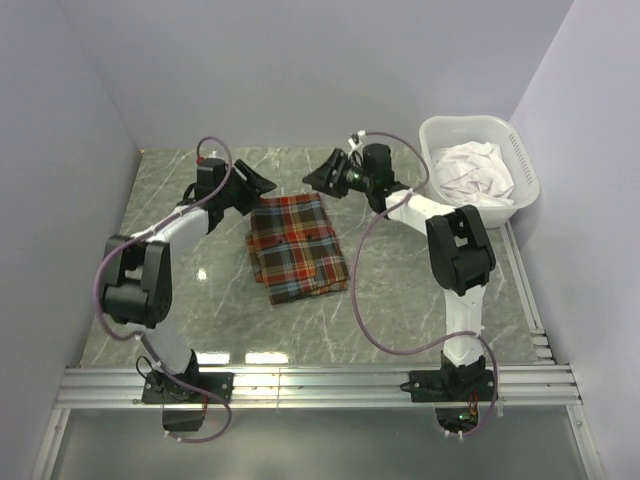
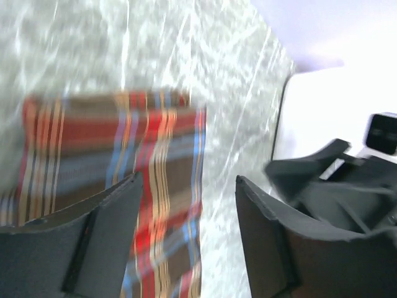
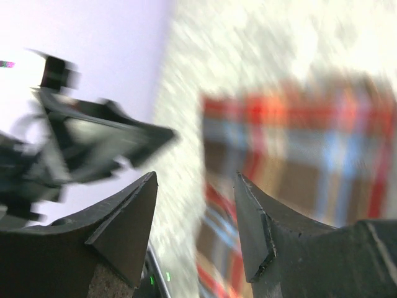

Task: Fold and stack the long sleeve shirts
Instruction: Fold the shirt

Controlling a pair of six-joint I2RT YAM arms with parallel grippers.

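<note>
- folded shirt: plaid of red, orange, teal-blue and dark brown, crossed by thin pale stripes.
- table: grey-green marble pattern with white veins.
- basket: white; the crumpled cloth in it is white too.
- left gripper and right gripper: black.
- left arm and right arm: white links, black joints.
- cable: dull purple.
- walls: pale lavender.
</note>
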